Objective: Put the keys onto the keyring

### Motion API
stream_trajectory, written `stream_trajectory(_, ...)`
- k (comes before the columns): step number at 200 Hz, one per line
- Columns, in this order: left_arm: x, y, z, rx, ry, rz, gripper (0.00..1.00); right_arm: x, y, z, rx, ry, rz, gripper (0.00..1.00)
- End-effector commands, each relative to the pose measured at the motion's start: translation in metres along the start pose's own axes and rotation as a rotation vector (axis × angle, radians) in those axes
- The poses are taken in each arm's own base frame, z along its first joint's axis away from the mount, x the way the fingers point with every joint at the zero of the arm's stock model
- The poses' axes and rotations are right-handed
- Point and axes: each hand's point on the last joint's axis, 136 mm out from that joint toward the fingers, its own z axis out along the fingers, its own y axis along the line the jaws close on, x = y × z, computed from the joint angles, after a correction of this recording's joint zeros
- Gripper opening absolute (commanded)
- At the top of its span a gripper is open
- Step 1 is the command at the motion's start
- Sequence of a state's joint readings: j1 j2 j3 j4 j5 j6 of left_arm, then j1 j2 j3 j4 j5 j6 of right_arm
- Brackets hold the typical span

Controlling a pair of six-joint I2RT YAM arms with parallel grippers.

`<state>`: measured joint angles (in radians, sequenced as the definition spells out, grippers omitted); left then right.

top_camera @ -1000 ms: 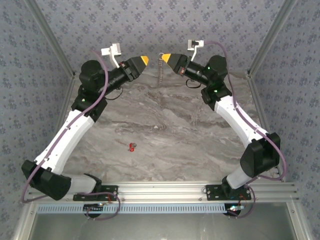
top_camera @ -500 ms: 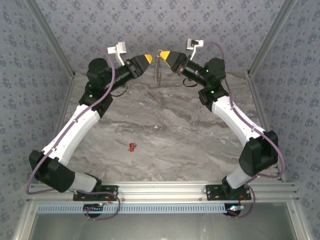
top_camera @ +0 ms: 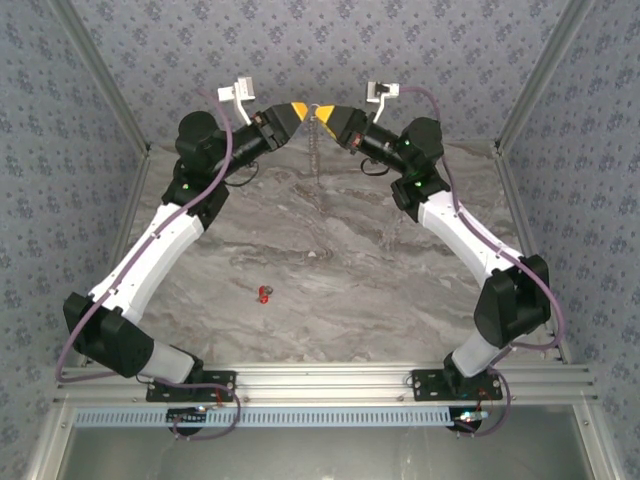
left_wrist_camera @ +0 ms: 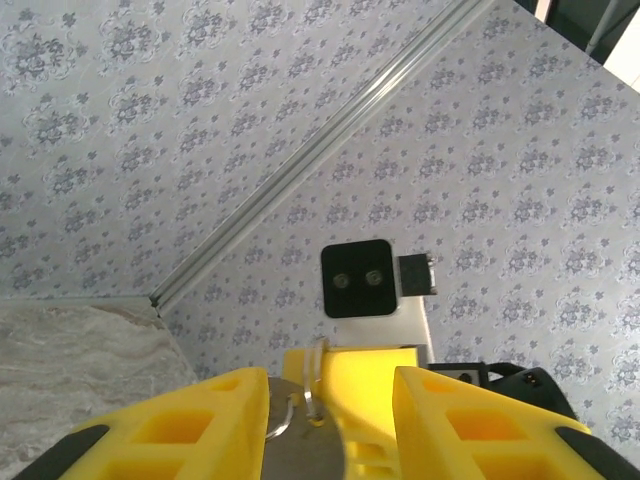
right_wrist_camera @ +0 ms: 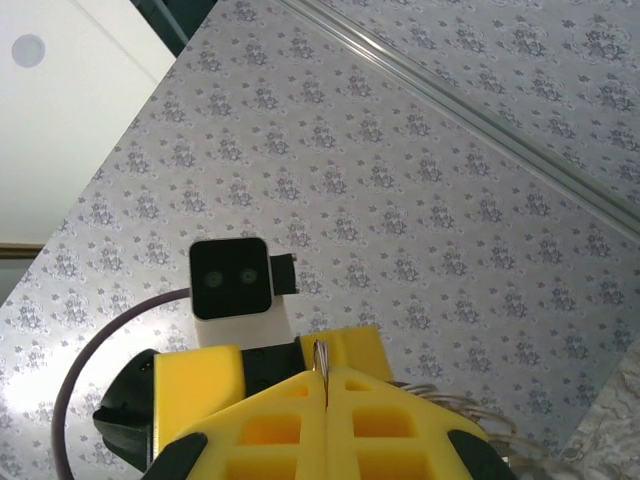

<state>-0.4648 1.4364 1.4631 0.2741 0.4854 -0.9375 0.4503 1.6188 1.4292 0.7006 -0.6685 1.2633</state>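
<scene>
Room, top view: grey floral-print walls (top_camera: 330, 40) around a grey marbled table (top_camera: 360, 260), with an aluminium rail (top_camera: 320, 380) along the near edge.
Arms, top view: both are raised, and their yellow tips meet high over the far side of the table.
Right gripper (top_camera: 324, 112), top view: it pinches the top of the keyring (top_camera: 316, 140), which hangs straight down below it, clear of the table.
Left gripper (top_camera: 298, 109), top view: its tip is just beside the top of the keyring; the finger gap can't be read from this view.
Keys (top_camera: 263, 294), top view: a small red piece lying on the table, left of centre and nearer the rail, well apart from both grippers.
Left wrist view: the left gripper's yellow fingers (left_wrist_camera: 190, 425) stand apart with the grey metal of the keyring in the gap. Whether they touch it cannot be told. The right arm's black camera (left_wrist_camera: 357, 280) faces them, with patterned wall behind.
Right wrist view: the right gripper's yellow fingers (right_wrist_camera: 270, 420) are pressed together, clamping a thin metal edge of the keyring at the tips, with wire coils to the right. The left arm's camera (right_wrist_camera: 232, 278) sits behind.
</scene>
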Motion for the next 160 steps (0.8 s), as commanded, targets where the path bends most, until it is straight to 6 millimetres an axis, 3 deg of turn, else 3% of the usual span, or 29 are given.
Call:
stream_trajectory(1,-0.015,-0.020,0.001,0.064,-0.037,0.027,0.38,-0.006,0.013,0.002,-0.056,-0.012,-0.021,0.00)
stream_trajectory(109,-0.007,0.003,0.006,0.009,-0.030,0.015,0.37,-0.014,0.016,0.000,-0.082,-0.011,-0.011,0.00)
stream_trajectory(160,-0.004,0.002,0.010,0.034,-0.019,0.005,0.31,-0.015,0.017,0.001,-0.097,-0.009,-0.001,0.00)
